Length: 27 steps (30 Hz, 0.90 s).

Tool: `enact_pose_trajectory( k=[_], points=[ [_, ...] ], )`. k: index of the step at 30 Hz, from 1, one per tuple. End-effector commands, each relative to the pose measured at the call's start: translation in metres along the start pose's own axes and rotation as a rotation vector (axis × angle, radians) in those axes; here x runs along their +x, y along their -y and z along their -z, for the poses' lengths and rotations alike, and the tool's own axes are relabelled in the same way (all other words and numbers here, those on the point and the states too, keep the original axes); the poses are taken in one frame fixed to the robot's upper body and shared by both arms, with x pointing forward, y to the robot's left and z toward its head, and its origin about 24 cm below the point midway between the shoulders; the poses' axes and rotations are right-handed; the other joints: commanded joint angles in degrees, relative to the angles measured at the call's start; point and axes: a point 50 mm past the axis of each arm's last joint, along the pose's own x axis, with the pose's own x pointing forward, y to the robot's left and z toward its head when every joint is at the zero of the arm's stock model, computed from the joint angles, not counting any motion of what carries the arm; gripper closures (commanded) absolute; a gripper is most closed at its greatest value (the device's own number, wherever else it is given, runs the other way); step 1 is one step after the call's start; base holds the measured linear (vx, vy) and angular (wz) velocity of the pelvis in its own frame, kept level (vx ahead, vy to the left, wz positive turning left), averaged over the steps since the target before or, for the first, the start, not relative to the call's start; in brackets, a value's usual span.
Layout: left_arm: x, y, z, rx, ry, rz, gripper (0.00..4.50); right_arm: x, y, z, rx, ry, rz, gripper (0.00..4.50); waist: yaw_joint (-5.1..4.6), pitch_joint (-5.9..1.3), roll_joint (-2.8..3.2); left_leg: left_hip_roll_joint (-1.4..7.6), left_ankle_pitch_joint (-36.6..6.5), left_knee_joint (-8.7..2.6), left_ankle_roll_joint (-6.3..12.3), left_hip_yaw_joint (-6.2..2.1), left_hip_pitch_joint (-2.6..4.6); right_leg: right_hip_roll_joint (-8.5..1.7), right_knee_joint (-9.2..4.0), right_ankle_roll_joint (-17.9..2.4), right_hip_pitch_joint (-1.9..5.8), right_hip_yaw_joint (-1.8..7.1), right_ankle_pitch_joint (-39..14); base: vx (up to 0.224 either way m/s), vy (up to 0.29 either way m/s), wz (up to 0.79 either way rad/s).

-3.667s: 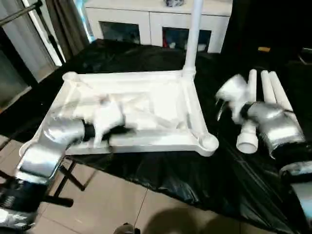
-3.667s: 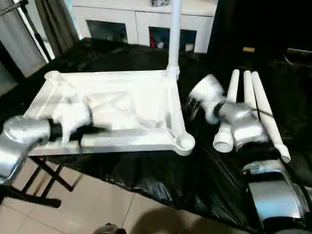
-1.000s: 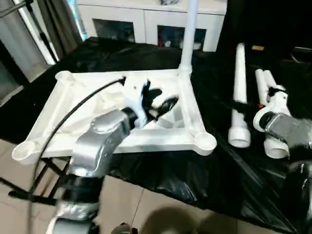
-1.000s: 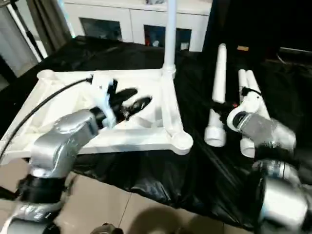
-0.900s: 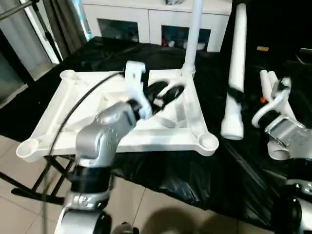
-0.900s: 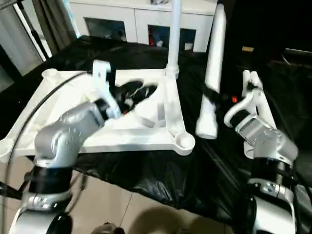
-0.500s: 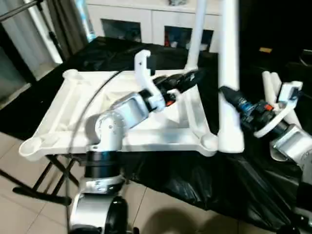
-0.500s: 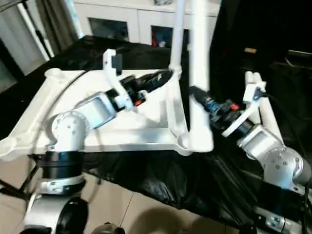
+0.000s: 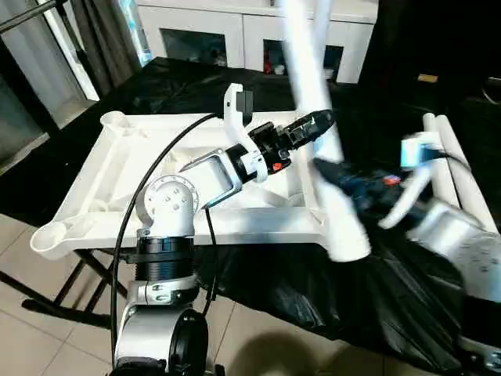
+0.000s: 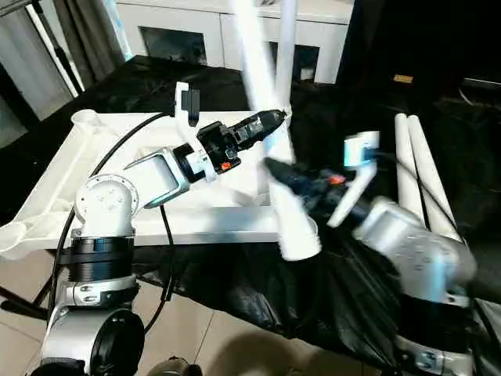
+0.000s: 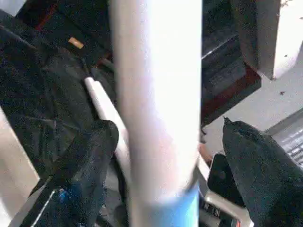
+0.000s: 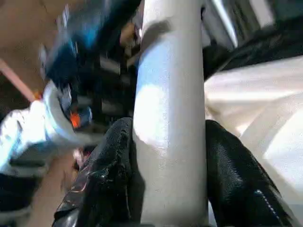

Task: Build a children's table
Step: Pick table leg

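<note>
Right jaws (image 12: pixel 168 179) clamp a leg (image 9: pixel 325 149); left jaws (image 11: pixel 165 165) gape wide around it, untouching; tilted, it could miss the tabletop (image 9: pixel 117 180) socket.

leg (image 9: pixel 325 157) now tilted over the tabletop (image 9: pixel 117 172), left gripper (image 9: pixel 311 124) beside it

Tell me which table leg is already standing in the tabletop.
The upright leg at the tabletop's far corner; another tilts in the right hand, two lie flat.
</note>
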Motion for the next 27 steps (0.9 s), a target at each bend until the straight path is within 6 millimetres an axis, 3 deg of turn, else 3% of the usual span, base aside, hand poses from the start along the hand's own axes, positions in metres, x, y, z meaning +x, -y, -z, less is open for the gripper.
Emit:
enact_pose_trajectory(
  k=[1, 4, 5, 6, 7, 11, 12, 23, 24, 27],
  points=[
    [0.006, 0.006, 0.005, -0.01, -0.01, 0.003, 0.5, 0.007, -0.006, -0.008, -0.083, 0.001, 0.003, 2.72, 0.26, -4.27, -1.41, 0.75, -2.1, -3.28, 1.56, -0.23, 0.54, -3.05, -4.2, -11.8, 3.55, 1.33, -1.2, 0.0, 0.0, 0.0],
    [0.006, 0.007, 0.004, -0.001, -0.008, -0.01, 0.5, 0.015, -0.006, -0.008, -0.134, -0.013, 0.038, 2.72, 0.24, -4.11, -1.37, 0.77, -3.0, -3.43, 1.08, -0.21, 0.63, -3.02, -4.39, -11.4, 3.41, 1.35, -3.2, 0.0, 0.0, 0.0],
    [0.006, 0.007, 0.004, 0.009, -0.007, -0.021, 0.5, 0.018, -0.006, -0.008, -0.156, -0.014, 0.055, 2.72, 0.15, -4.09, -1.71, 0.78, -3.1, -3.47, 0.88, -0.2, 0.57, -3.04, -4.44, -11.1, 3.49, 1.37, -3.6, 0.0, 0.0, 0.0],
    [0.005, 0.007, 0.003, 0.016, -0.006, -0.029, 0.68, 0.021, -0.006, -0.008, -0.171, -0.014, 0.066, 2.72, 0.17, -4.1, -1.49, 0.81, -3.0, -3.49, 0.73, -0.28, 0.55, -3.09, -4.33, -11.0, 3.44, 1.37, -3.5, 0.0, 0.0, 0.0],
    [0.006, 0.007, 0.003, 0.019, -0.005, -0.043, 0.78, 0.022, -0.006, -0.008, -0.178, -0.014, 0.073, 2.72, 0.14, -4.13, -1.7, 0.75, -2.8, -3.46, 0.86, -0.21, 0.6, -3.0, -4.34, -11.0, 3.45, 1.37, -3.3, 0.0, 0.0, 0.0],
    [0.009, 0.003, 0.001, 0.04, 0.027, -0.165, 0.97, 0.042, -0.013, -0.008, -0.262, -0.021, 0.123, 2.72, 0.01, -4.17, -1.55, 0.73, -2.4, -3.42, 0.65, -0.29, 0.53, -2.97, -4.19, -10.7, 3.48, 1.39, -2.0, 0.0, 0.0, 0.0],
    [0.012, 0.004, 0.0, 0.037, 0.065, -0.196, 1.24, 0.052, -0.016, -0.004, -0.289, -0.033, 0.141, 2.72, -0.07, -4.18, -1.5, 0.68, -2.2, -3.42, 0.56, -0.29, 0.51, -2.95, -4.17, -10.5, 3.48, 1.4, -1.8, 0.0, 0.0, 0.0],
    [0.015, -0.005, -0.01, 0.023, 0.185, -0.336, 1.89, 0.064, -0.01, 0.0, -0.349, -0.027, 0.255, 2.72, 0.02, -4.35, -1.3, 0.69, -2.3, -3.46, -0.36, -0.34, 0.58, -2.86, -3.89, -10.0, 3.45, 1.42, 0.8, 0.0, 0.0, 0.0],
    [0.015, -0.005, -0.01, 0.024, 0.185, -0.336, 2.12, 0.064, -0.01, 0.0, -0.35, -0.027, 0.255, 2.72, 0.02, -4.36, -1.32, 0.68, -2.0, -3.44, -0.34, -0.36, 0.57, -2.82, -3.77, -10.0, 3.5, 1.42, 1.4, 0.0, 0.0, 0.0],
    [0.015, -0.003, -0.008, 0.027, 0.18, -0.332, 2.22, 0.066, -0.01, 0.0, -0.363, -0.022, 0.26, 2.72, 0.1, -4.42, -0.89, 0.63, -1.8, -3.34, -0.38, -0.41, 0.55, -2.85, -3.67, -10.2, 3.47, 1.39, 2.6, 0.0, 0.0, 0.0]
  ],
)
